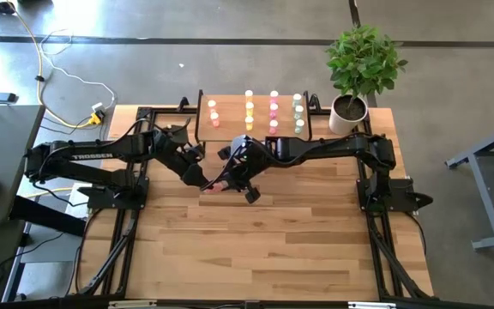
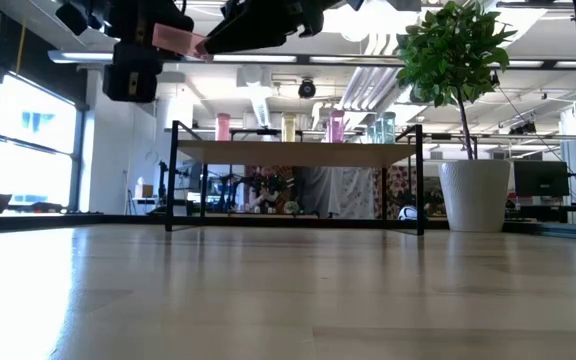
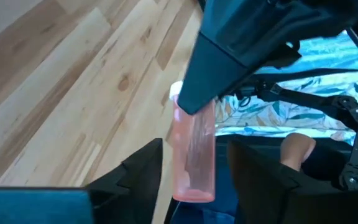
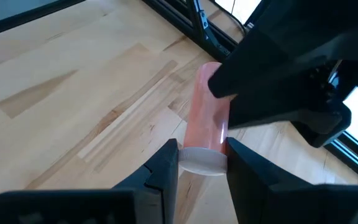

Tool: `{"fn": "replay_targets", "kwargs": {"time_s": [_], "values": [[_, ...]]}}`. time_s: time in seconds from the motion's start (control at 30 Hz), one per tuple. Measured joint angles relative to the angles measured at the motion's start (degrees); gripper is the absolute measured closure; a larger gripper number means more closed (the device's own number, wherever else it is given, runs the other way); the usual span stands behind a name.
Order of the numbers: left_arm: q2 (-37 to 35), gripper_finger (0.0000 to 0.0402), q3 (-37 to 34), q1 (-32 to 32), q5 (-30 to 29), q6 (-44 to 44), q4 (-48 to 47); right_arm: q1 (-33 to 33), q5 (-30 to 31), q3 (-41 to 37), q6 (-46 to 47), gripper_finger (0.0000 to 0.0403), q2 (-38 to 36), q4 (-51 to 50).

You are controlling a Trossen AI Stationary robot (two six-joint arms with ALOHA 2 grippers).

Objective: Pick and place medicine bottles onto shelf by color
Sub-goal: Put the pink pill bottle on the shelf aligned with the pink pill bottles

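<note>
Pink bottle (image 4: 208, 118): translucent cylinder, white cap, held in air above desk (image 1: 273, 240) centre, between both arms.
Left gripper (image 3: 191, 168): fingers flank bottle base end; contact cannot be told.
Right gripper (image 4: 202, 163): clenched on bottle at cap end.
Shelf (image 1: 230, 129): at desk rear, bottles (image 1: 274, 112) upright in colour columns.
Potted plant (image 1: 360, 73): rear right corner.
Desk: light wood planks.
Room: open workshop, windows left.

Shelf (image 1: 256, 133) seemingly crowded with bottles (image 1: 274, 110); table (image 1: 273, 249) front open.

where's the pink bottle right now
In the high view the pink bottle is off the table near its middle, between the left end effector and the right end effector, in front of the shelf.
</note>
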Motion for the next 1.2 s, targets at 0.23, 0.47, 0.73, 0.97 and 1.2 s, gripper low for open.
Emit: {"fn": "replay_targets", "kwargs": {"time_s": [0.23,0.47,0.73,0.97,1.2], "values": [[0.01,0.0261,0.00,-0.17,2.29,-0.34,-0.04,-0.13,-0.02,0.00,-0.01,0.0306,0.00,0.14],[0.01,0.0260,0.00,-0.45,2.72,-0.42,-0.08,-0.15,0.26,0.00,-0.01,0.0306,0.00,1.90],[0.01,0.0272,0.00,-1.45,2.88,-0.03,-0.33,-0.22,0.35,0.00,-0.01,0.0306,0.00,1.97],[0.01,0.0310,0.00,-1.43,2.52,-0.02,-0.57,-0.22,0.39,0.00,0.00,0.0306,-0.02,1.89],[0.01,0.0306,0.00,-1.43,2.51,0.00,-0.54,-0.24,0.39,0.00,1.49,0.0293,-0.02,1.99]]}}
